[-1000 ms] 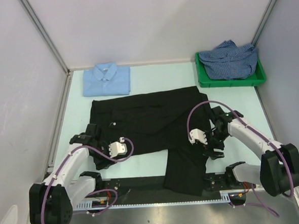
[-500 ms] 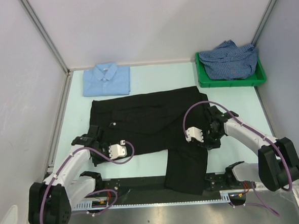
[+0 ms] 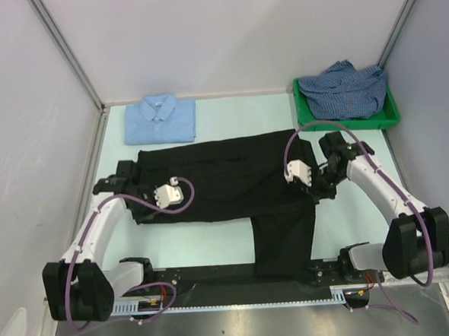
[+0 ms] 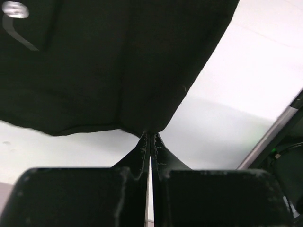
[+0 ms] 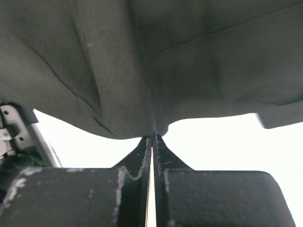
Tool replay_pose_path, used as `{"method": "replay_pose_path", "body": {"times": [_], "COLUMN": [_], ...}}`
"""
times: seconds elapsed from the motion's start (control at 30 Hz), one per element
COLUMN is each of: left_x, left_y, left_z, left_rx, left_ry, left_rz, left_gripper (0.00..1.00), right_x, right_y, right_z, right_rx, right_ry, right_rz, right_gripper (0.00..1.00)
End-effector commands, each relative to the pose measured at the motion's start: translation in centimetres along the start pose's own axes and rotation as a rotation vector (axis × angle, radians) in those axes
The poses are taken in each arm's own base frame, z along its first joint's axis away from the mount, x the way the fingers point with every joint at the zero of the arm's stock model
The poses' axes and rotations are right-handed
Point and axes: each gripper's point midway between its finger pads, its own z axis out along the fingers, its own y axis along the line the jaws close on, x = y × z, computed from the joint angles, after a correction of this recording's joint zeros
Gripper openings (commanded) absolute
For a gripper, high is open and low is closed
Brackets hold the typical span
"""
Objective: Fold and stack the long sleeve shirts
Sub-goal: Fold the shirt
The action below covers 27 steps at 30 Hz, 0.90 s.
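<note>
Left claw (image 4: 150, 135): I had it clamped on the black trousers (image 3: 225, 179) at their edge, cloth hanging just ahead of the tips.
Left arm: elbow out, forearm reaching inward.
Right claw (image 5: 153, 135): clamped on the same trousers' other end.
Right arm: arched, wrist turned inward.
Light blue shirt (image 3: 160, 120): folded, well beyond the left claw.
Checked shirt (image 3: 345, 90): heaped in the green bin (image 3: 305, 121) beyond the right claw.

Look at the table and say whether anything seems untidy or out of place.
The checked shirt lies crumpled in the green bin, unlike the neatly folded light blue shirt. The black trousers trail one long part down to the near edge.
</note>
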Motion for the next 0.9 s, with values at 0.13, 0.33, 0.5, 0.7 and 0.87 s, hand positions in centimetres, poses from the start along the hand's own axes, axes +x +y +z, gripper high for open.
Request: {"method": "replay_pose_path", "body": {"times": [0.13,0.33,0.5,0.7,0.87], "left_x": [-3.0,-1.9,-0.8,-0.7,-0.5], "left_y": [6.5,10.8,12.3,13.1,13.2], "left_z": [-2.0,-0.8,1.4,2.7,3.3], "left_rx": [-0.030,-0.049,-0.030,-0.029,-0.020], "left_ry": [-0.083,-0.073,-0.053,-0.054,-0.047], "left_rz": [-0.070,-0.229,-0.302,-0.359,-0.375], "left_gripper": [0.00,0.00,0.00,0.00,0.00], "right_x": [-4.9,-6.4,-7.0,-6.8,-6.8], "right_y": [-6.7,-12.9,-16.0,-19.0,-19.9], "right_z": [-2.4,-1.3,0.2,2.0,3.1], "right_rx": [0.023,0.042,0.028,0.040,0.042], "right_ry": [-0.110,-0.113,-0.093,-0.073,-0.066], "right_rz": [-0.017,0.004,0.016,0.040,0.048], "right_gripper": [0.00,0.00,0.00,0.00,0.00]}}
